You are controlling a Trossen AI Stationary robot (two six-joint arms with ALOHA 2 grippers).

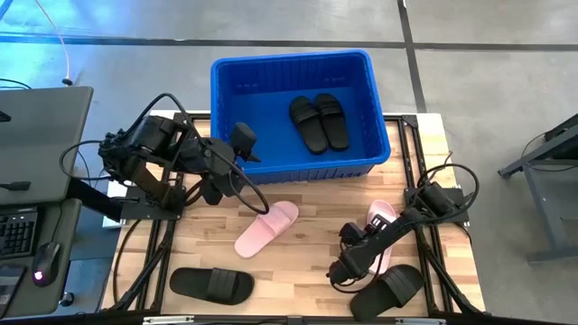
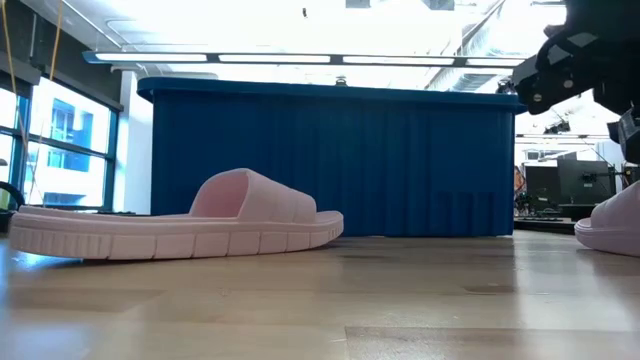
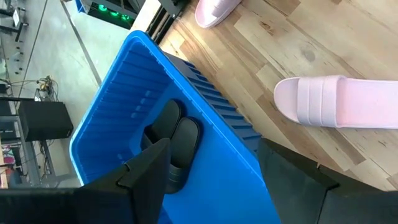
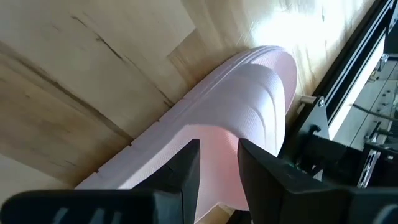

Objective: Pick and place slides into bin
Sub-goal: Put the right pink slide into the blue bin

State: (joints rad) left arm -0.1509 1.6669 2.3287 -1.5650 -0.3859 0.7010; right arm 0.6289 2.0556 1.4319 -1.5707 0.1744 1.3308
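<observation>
The blue bin (image 1: 226,99) stands at the table's far middle, with two black slides (image 1: 318,122) lying flat inside. My left gripper (image 1: 246,144) hangs open and empty over the bin's near left corner (image 3: 205,118). One pink slide (image 1: 268,227) lies sole down mid-table. A second pink slide (image 1: 380,217) lies sole down at the right. My right gripper (image 4: 219,149) is low over this slide's heel half, behind the strap (image 4: 261,93), with its fingers a narrow gap apart. Black slides lie at the near left (image 1: 212,284) and near right (image 1: 390,287). My right gripper's fingers (image 4: 186,168) stand close over the right pink slide's footbed, pointing along the slide toward its toe (image 4: 273,59). I cannot tell whether they touch it. The slide's toe end (image 2: 612,225) rests on the table.
The table's black frame rail (image 4: 336,93) runs close beside the right pink slide. A desk with a keyboard and mouse (image 1: 36,262) stands left of the table. Bare wood (image 1: 307,194) lies between the bin and the pink slides.
</observation>
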